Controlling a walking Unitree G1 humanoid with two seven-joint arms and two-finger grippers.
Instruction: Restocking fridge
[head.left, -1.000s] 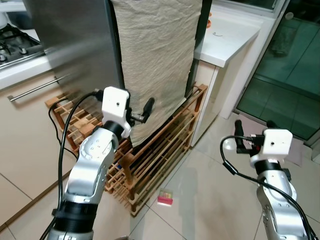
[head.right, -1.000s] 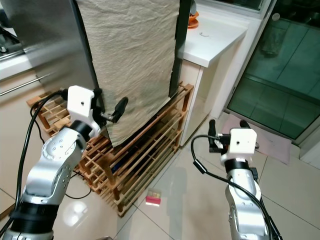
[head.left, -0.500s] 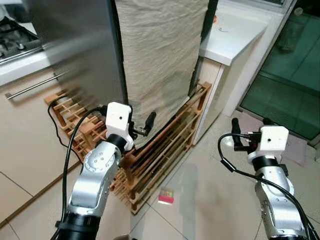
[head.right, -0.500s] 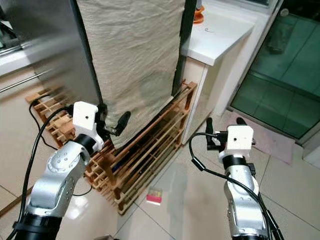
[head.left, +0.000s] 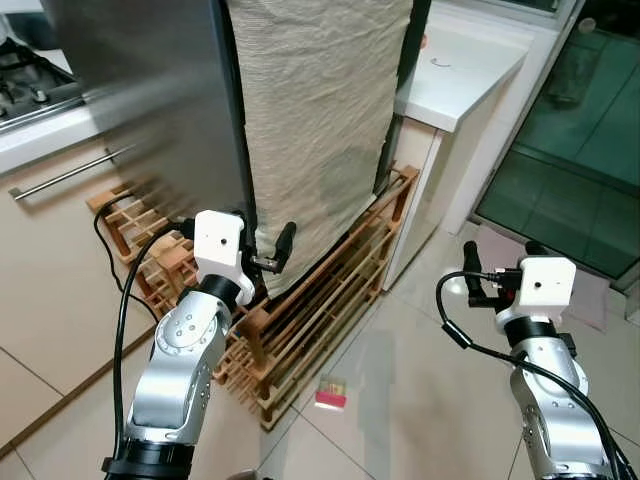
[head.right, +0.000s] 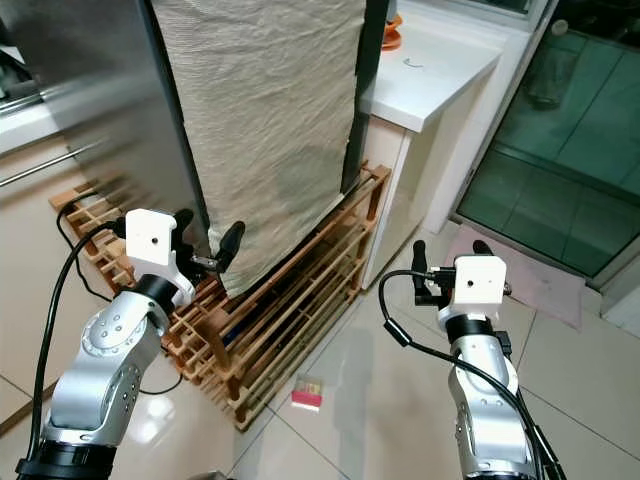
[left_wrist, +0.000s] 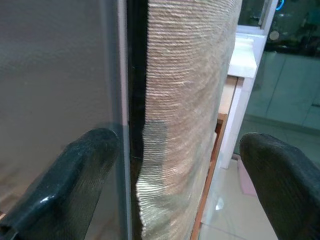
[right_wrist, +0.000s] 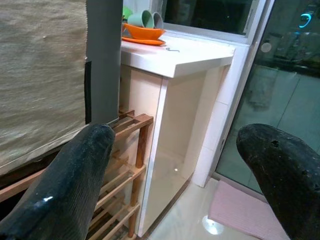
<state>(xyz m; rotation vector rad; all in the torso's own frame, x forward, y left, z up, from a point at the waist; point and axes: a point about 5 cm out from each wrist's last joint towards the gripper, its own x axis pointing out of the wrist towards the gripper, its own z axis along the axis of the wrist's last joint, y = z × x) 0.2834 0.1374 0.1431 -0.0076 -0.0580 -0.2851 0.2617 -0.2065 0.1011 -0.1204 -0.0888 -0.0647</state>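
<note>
Silver left arm reaches its spread tool (head.left: 262, 248) toward the fridge (head.left: 150, 90).

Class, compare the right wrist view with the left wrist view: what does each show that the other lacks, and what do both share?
Only the right wrist view shows the orange dish with green cups on the white counter, and the pink mat on the floor. Only the left wrist view shows the steel fridge door and the dark gap beside it. Both show the beige cloth, part of the wooden rack, and an open gripper: left gripper, right gripper.
</note>
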